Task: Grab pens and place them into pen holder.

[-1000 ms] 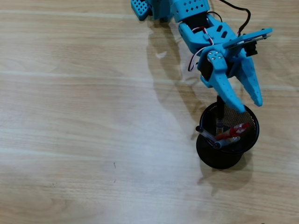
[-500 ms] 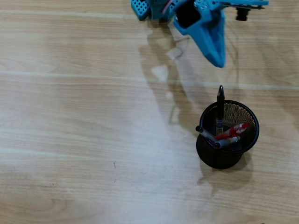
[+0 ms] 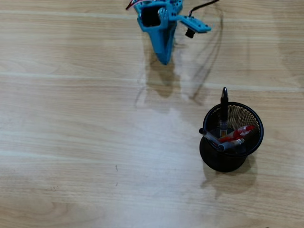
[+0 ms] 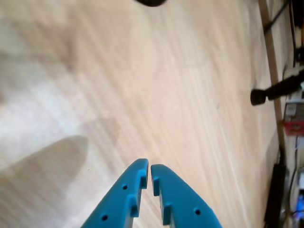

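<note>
Four pens (image 3: 227, 137) sit inside the pen holder (image 3: 231, 161), one black pen (image 3: 223, 102) leaning upright past its rim, the rest lying low in the mesh. Up-left of the holder and well apart from it, the pincer (image 3: 164, 61) is clenched and empty, tips nearly touching in the wrist view (image 4: 149, 172). Little seems left to go wrong, unless a bump tips the holder. Half a second ago the arm was closer to the holder.

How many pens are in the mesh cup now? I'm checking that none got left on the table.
4, all in the pen holder: one black pen upright, two grey pens leaning, one red pen slanted. No others show, though some could be hidden inside.
</note>
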